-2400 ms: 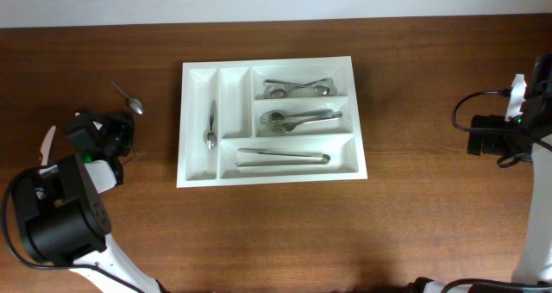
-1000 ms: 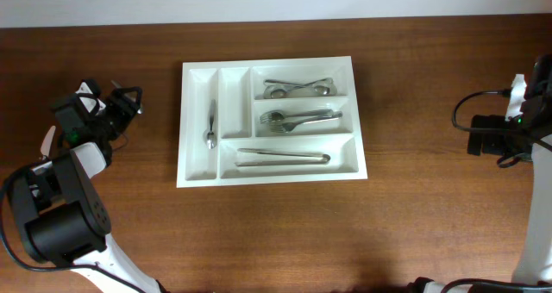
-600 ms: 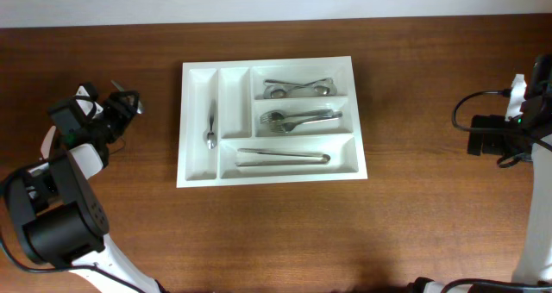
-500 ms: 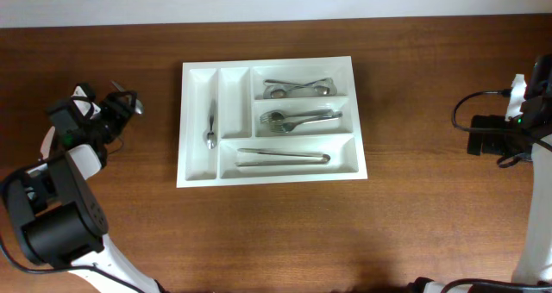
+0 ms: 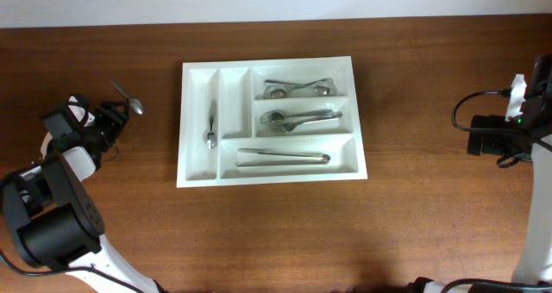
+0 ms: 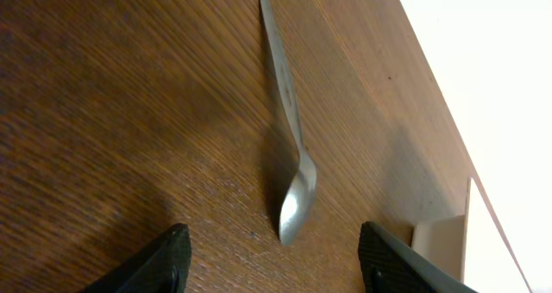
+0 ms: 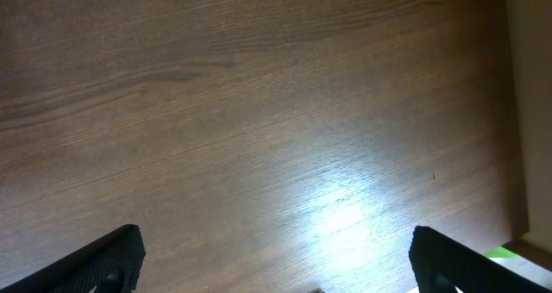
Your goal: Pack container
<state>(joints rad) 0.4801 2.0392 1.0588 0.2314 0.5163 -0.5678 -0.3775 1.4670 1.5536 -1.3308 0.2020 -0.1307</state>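
the tray (image 5: 276,177) sits flat at the middle of the table (image 5: 259,241), long side across, and is mostly filled. there is a packed spoon (image 5: 210,125) in the far-left narrow slot, spoons (image 5: 297,88) in the top long slot, forks (image 5: 302,118) in the middle one, and long pieces (image 5: 283,157) in the bottom one. the second narrow slot looks bare.

one loose spoon (image 5: 128,98) lies on the wood, well apart from the tray's left edge – likely the last piece to pack. in the left wrist view it (image 6: 290,112) lies flat, bowl toward the camera and handle running away, with a corner of the tray just showing at lower right.

the left gripper (image 6: 272,257) has its fingers spread and nothing between them. they straddle the line of the spoon, just short of its bowl, and touch neither it nor the wood as far as i can tell. that placement would suit a grasp – the jaws sit across the spoon's length, so closing would pinch its thin sides. from above, the gripper (image 5: 112,121) points up and right at the spoon.

the right gripper (image 7: 276,263) hangs spread wide over bare wood far to the right and holds nothing. it is probably parked there to keep out of the way.

my guess at the next step is to lift up and back away, leaving the spoon on the wood. a flat, thin spoon on a hard top is easy to skid or miss, so the fingertips would need to reach right down to the wood.
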